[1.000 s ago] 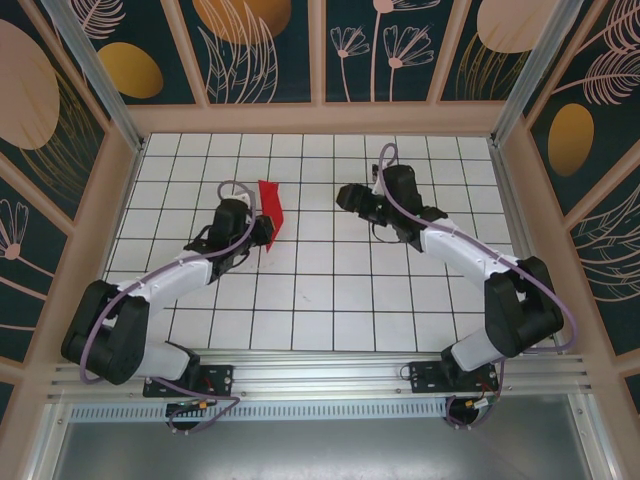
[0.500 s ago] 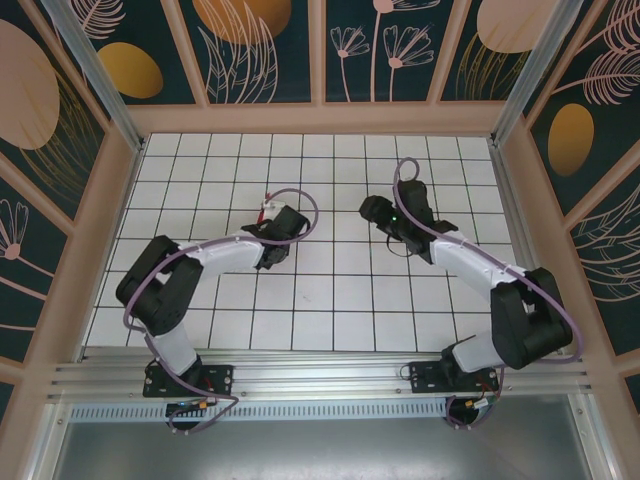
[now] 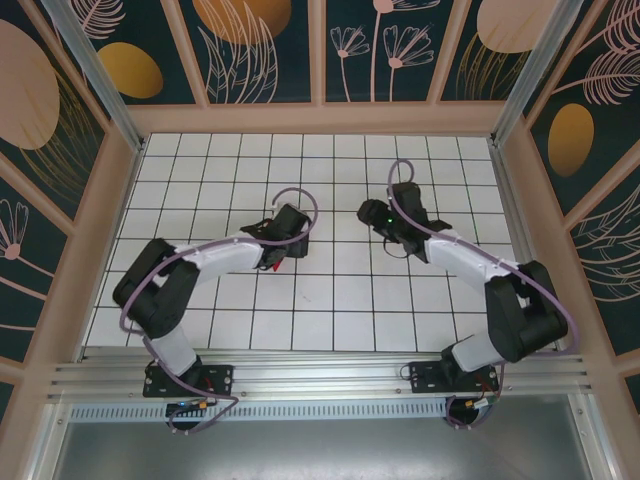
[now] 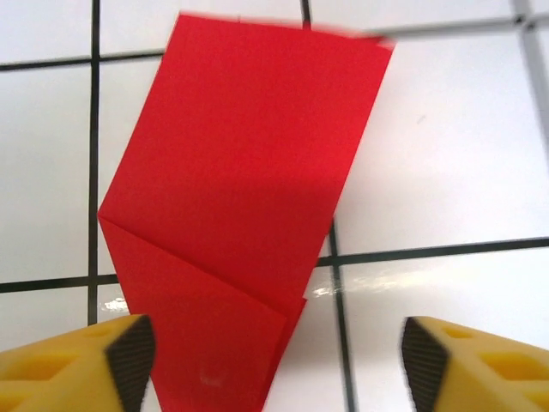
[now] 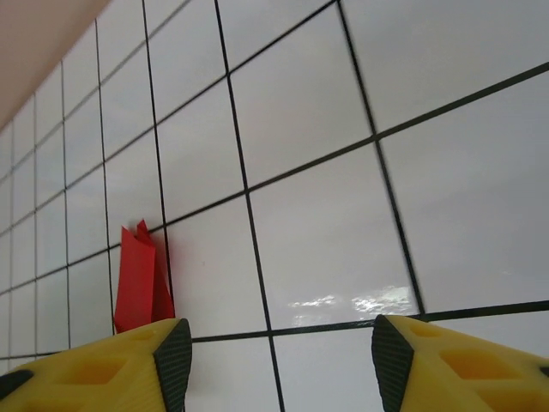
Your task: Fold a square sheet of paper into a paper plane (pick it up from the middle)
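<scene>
The red sheet of paper, folded into a narrow creased shape with a diagonal fold line, lies on the white tiles. My left gripper is open just above it. The paper's lower end sits between the fingers, close to the left pad and well clear of the right one. From above, my left gripper covers most of the paper, leaving a red sliver. My right gripper is open about two tiles to the right. In its wrist view, the right gripper holds nothing, and the paper shows beyond its left finger.
The white grid-tiled table is boxed in by low wooden walls at the back and on both sides. Both arm bases sit on the metal rail at the near edge.
My left arm swung right toward the table's middle with the red paper. Its jaws then opened and the paper now lies free on the tiles. My right gripper drew back slightly.
</scene>
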